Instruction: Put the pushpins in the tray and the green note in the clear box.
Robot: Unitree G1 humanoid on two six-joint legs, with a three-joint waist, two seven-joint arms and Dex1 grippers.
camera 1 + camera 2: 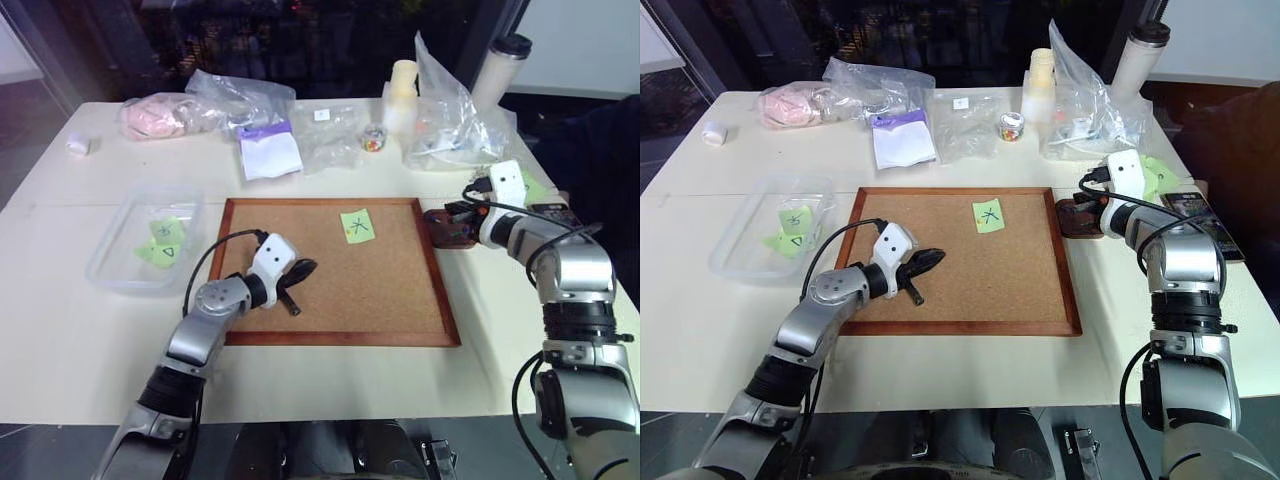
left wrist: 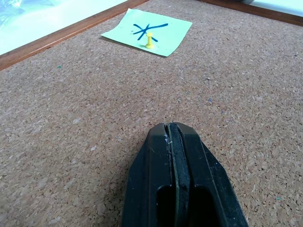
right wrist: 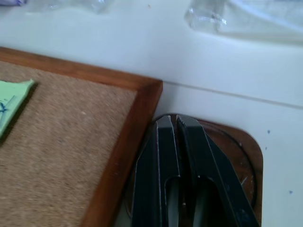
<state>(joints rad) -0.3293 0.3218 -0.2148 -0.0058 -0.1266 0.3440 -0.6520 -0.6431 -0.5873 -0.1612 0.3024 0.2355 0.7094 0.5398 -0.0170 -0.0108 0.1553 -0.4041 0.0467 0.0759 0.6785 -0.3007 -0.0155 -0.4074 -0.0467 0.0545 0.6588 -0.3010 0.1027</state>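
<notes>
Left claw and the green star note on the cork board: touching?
Apart. In the left wrist view the shut left claw sits over bare cork board, with a wide stretch of cork between it and the green note, which a yellow pushpin pins down.

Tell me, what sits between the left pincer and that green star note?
Only bare cork board: in the left wrist view, nothing lies between the shut left pincer and the green note, pinned by a yellow pushpin.
</notes>
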